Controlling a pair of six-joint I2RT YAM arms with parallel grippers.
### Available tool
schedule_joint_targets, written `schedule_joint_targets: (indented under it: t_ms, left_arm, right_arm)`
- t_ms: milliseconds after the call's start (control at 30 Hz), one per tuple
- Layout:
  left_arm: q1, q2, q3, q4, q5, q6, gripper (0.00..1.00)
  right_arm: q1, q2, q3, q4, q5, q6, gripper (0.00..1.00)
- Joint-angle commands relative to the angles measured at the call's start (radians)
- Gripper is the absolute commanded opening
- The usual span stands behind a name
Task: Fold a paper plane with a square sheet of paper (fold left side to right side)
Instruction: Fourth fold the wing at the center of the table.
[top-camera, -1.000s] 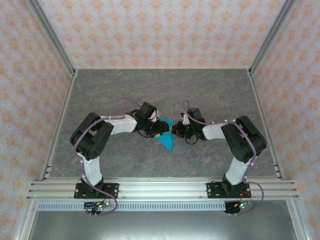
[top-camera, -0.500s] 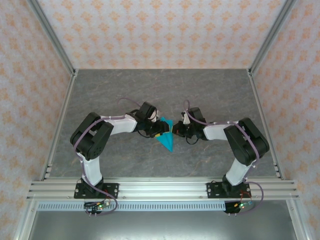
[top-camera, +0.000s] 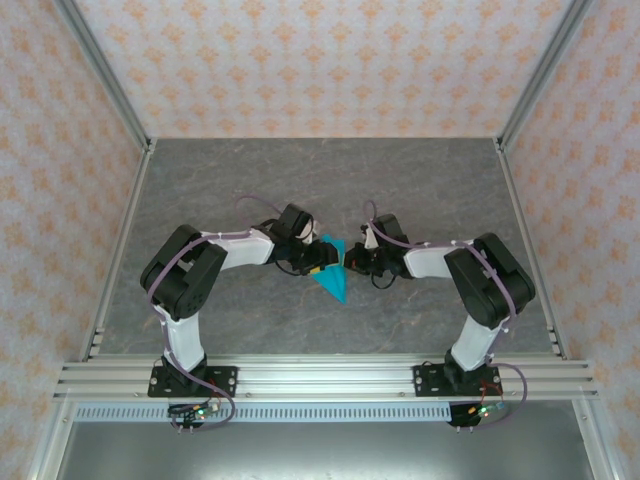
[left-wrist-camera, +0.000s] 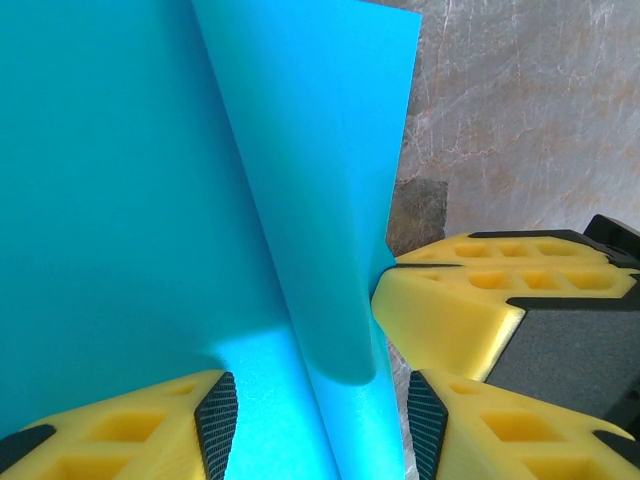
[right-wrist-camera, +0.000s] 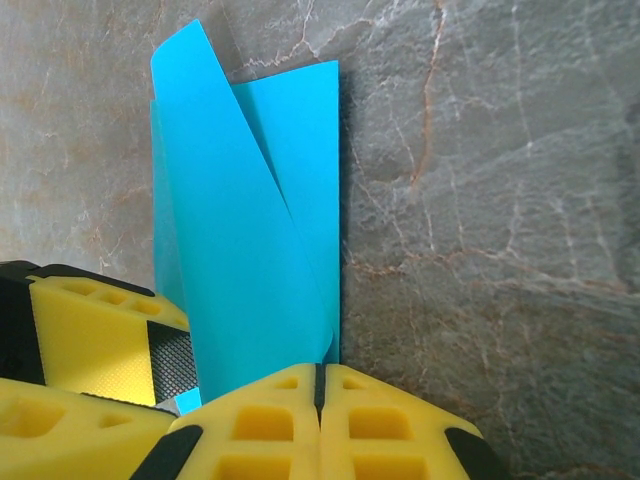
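Observation:
The cyan-blue sheet of paper (top-camera: 333, 283) lies mid-table, folded into a narrow shape whose point faces the arms' bases. My left gripper (top-camera: 318, 262) meets it from the left and my right gripper (top-camera: 350, 260) from the right. In the left wrist view the left gripper (left-wrist-camera: 320, 430) stands open astride a raised flap of the paper (left-wrist-camera: 300, 200), with a gap at each pad. In the right wrist view the right gripper (right-wrist-camera: 320, 385) is shut, its tips at the paper's (right-wrist-camera: 240, 230) right edge. I cannot tell whether paper is pinched between them.
The grey marbled tabletop (top-camera: 440, 190) is walled by patterned panels on three sides, with a metal rail (top-camera: 320, 378) along the near edge. The right gripper's yellow fingers (left-wrist-camera: 470, 300) sit close beside the left jaws.
The right arm's elbow has shifted slightly. Both grippers and the paper stay where they were.

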Motion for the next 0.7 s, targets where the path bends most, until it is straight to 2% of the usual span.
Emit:
schedule_joint_targets:
  t_ms: [0, 333, 667]
  left_arm:
    - [-0.009, 0.015, 0.000, -0.043, -0.039, 0.005, 0.52]
    - [-0.009, 0.016, -0.003, -0.039, -0.042, 0.003, 0.52]
    - [-0.009, 0.015, -0.004, -0.043, -0.041, 0.003, 0.52]
  right_arm:
    - [0.017, 0.004, 0.018, -0.009, 0.015, -0.017, 0.00]
    - [0.022, -0.067, 0.006, -0.018, 0.011, -0.024, 0.01]
    - [0.022, -0.014, 0.029, -0.046, 0.046, -0.036, 0.01]
